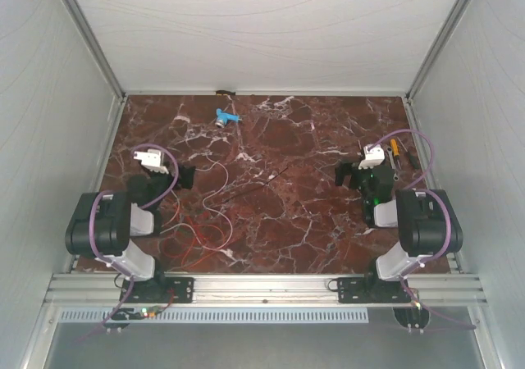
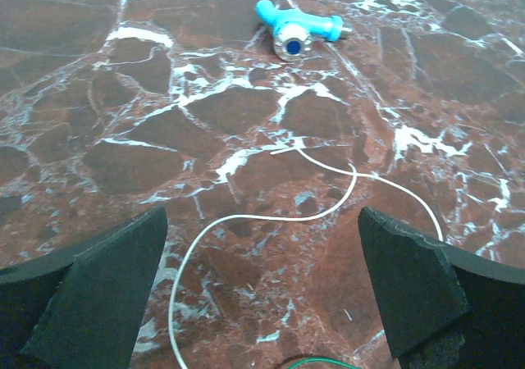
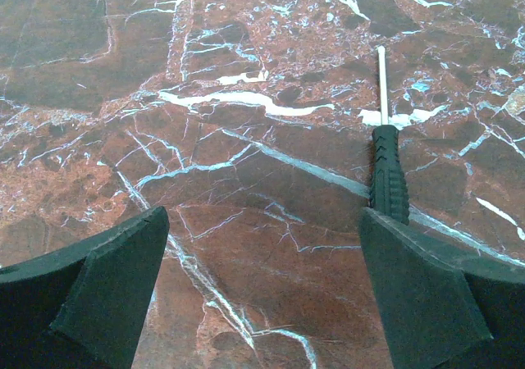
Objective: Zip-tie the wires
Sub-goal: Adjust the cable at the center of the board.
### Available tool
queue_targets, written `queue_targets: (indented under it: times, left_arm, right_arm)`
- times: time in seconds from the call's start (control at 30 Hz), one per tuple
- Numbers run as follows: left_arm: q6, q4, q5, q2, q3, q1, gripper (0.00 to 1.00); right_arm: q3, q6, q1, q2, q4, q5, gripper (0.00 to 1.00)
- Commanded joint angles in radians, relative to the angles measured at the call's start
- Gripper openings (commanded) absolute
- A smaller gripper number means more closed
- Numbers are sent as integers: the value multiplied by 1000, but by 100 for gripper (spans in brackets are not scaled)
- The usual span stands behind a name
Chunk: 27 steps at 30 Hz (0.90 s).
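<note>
Looking from overhead: wires lie loose on marble table, just ahead of left arm. Tangle's long axis runs from near-left toward table centre. Left gripper and right gripper sit well apart.

Left wrist view: fingers spread, nothing held. White strand curves across table between them, looping toward camera.

Right wrist view: fingers spread, empty. Black ribbed tool points away from camera.

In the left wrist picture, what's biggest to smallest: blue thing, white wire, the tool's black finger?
1. black finger, nearest the camera, so unsure
2. white wire, long but thin
3. blue piece
</note>
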Motion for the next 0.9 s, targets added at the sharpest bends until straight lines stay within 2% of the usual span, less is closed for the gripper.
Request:
queue_targets:
  times: [0.0,0.73,0.87]
  left_arm:
    - [-4,15,-115,-25,32,-19,100]
    - [-27,20,-227,-27,29,-38,100]
    - [-41,-5,-303,-53,30,-47,100]
  right_arm:
    - [12,-15,3,-15,38,8,98]
    - [12,-14,3,-14,37,9,98]
    - [9,-14,4,-17,45,23,98]
